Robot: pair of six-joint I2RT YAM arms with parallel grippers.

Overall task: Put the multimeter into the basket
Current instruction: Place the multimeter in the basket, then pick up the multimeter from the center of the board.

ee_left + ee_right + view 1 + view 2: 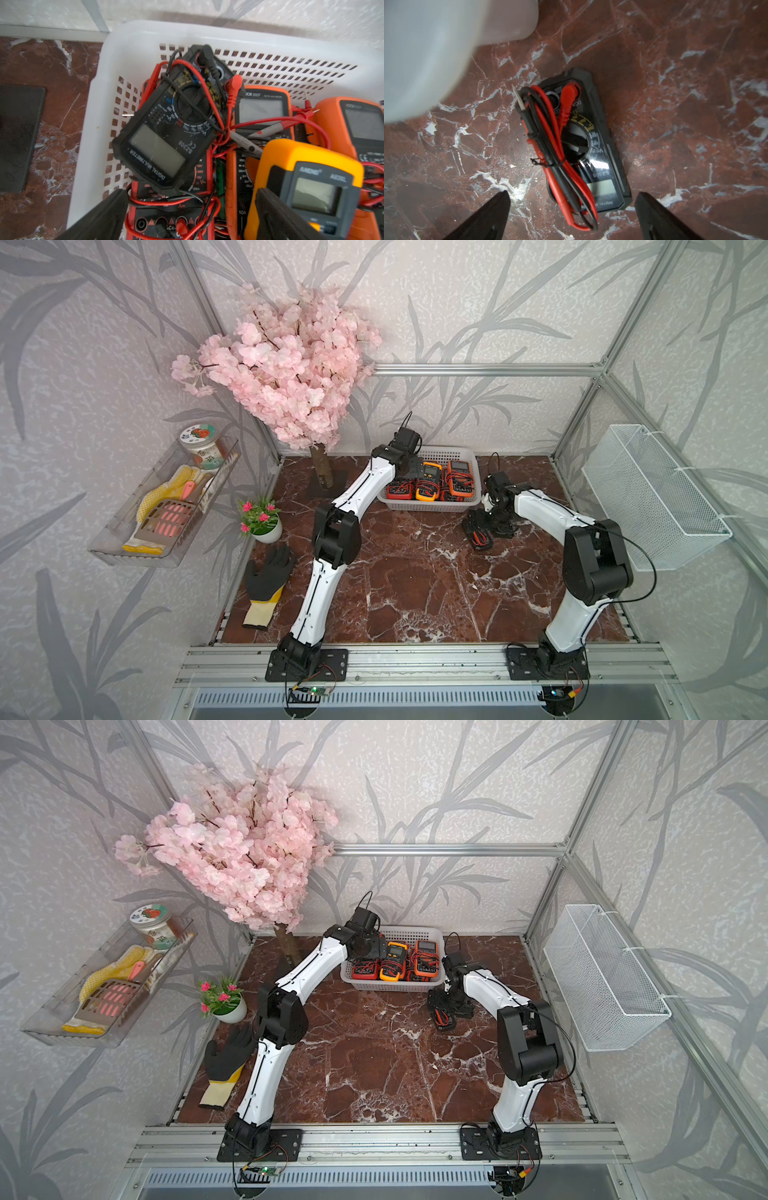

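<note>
My left claw (190, 194) hangs over the basket (145, 33) with its fingers spread wide and nothing between them. Directly under it a black multimeter (166, 135) lies tilted inside the basket, at the end nearest the blossom tree (286, 364). It rests on top of a red multimeter (166, 218), with red and black leads looped across its dial. Alongside in the same basket I see a yellow multimeter (307, 176) and two orange multimeters (261, 108), with leads tangled between them. The basket stands at the back of the counter (415, 593), close to the wall.

My right claw (573, 195) is released too, fingers apart. It hovers over a second black multimeter (593, 145), which lies face up on the counter just outside the basket's right front corner with a tied bundle of leads on top. I see no contact between the two.

On the left wall a clear tray (137, 560) holds a jar (201, 445), yellow gloves (166, 489) and a slotted scoop (170, 516). A white wire-mesh bin (656, 497) hangs on the right wall.
</note>
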